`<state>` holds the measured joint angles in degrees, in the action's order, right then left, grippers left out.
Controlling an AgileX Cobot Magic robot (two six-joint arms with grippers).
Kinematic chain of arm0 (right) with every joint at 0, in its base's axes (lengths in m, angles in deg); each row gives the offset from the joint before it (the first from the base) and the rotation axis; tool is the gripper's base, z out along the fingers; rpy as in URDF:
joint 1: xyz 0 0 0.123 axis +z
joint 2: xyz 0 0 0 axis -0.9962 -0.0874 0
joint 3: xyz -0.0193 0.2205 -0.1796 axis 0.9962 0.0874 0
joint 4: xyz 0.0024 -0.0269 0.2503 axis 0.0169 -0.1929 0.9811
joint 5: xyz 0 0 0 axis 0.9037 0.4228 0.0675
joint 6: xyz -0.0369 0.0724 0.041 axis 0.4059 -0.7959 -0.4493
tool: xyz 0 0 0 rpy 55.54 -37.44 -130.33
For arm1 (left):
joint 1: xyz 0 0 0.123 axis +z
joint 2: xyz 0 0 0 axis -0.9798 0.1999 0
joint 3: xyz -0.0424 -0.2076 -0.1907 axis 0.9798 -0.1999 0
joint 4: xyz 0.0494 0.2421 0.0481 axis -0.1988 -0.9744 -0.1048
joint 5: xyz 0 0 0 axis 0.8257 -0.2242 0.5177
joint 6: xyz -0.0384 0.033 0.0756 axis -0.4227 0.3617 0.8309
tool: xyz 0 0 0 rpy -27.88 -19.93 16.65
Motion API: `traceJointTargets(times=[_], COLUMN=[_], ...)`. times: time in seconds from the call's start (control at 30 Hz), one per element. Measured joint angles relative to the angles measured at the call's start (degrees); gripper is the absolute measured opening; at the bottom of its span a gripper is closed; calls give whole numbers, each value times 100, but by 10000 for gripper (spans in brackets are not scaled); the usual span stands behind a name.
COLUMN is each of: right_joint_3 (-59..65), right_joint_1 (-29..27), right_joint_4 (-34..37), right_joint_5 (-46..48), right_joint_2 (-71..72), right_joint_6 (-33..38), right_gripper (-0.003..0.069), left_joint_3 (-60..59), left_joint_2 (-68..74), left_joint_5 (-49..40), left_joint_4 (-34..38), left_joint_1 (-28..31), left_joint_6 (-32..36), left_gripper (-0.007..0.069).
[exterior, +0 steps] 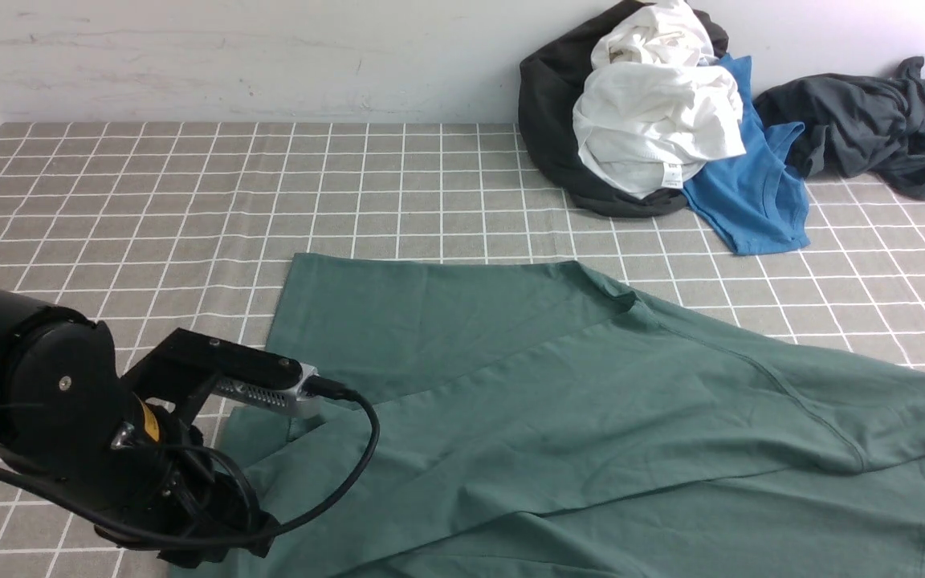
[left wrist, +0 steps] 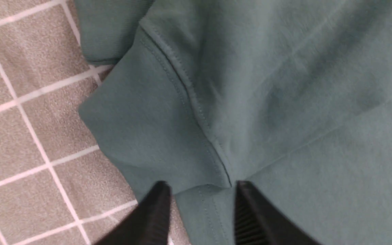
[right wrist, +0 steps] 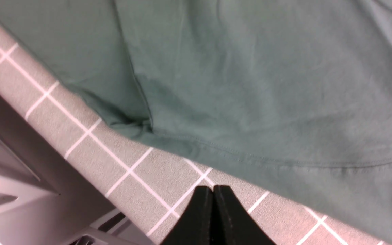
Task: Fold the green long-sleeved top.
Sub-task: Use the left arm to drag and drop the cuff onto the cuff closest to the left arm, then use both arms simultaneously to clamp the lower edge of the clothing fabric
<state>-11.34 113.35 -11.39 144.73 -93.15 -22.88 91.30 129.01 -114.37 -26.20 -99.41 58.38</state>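
**Green top lies flat, one sleeve across it**

Close to the robot, the left fingers (left wrist: pixel 157 212) are spread apart. They pinch nothing – they hang just over the edge of the sleeve cuff (left wrist: pixel 141 136), where it lies on the cloth under it. The black left arm (exterior: pixel 37 401) sits low over the near left corner of the top.

The right fingers (right wrist: pixel 202 211) are pressed tight together and hold nothing. They are over bare tabletop, just beside the stitched bottom edge of the top, near the edge of the tabletop.

The big dark green long-sleeved cotton top (exterior: pixel 591 401) lies spread out on the grey tabletop with thin white squares (exterior: pixel 149 201). It fills the near middle and right side. One long sleeve (exterior: pixel 470 449) is laid across the body, running down to the left.

Farther back on the right is a heap of clothes – a black garment (exterior: pixel 547 120) with a crumpled white garment (exterior: pixel 655 128) on top and a bright blue T-shirt (exterior: pixel 751 201) beside them. A dark grey garment (exterior: pixel 864 128) lies just to the right. Behind it all stands a white wall (exterior: pixel 230 56).
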Motion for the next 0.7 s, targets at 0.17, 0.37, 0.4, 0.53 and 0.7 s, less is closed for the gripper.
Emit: traceJointTargets(times=[0.17, 0.37, 0.4, 0.53, 0.7], right_joint_3=[0, -4, -4, -4, -4], right_joint_1=[0, 0, 0, 0, 0], right_joint_4=[80, 132, 132, 132, 132], right_joint_5=[16, 16, 16, 16, 16], right_joint_2=[0, 0, 0, 0, 0], right_joint_6=[0, 0, 0, 0, 0], right_gripper=[-14, -14, -14, -14, -14], left_joint_3=[0, -353, -543, -1137, -1649], left_joint_2=[-58, -165, -165, -165, -165], left_joint_5=[-607, -1809, -1718, -863, 282], left_joint_4=[5, 111, 139, -2, -517], left_joint_1=[-93, -1278, -1576, -2583, -3205], left_joint_6=[403, 1967, 2170, 2741, 2837], left_gripper=[456, 496, 496, 496, 496])
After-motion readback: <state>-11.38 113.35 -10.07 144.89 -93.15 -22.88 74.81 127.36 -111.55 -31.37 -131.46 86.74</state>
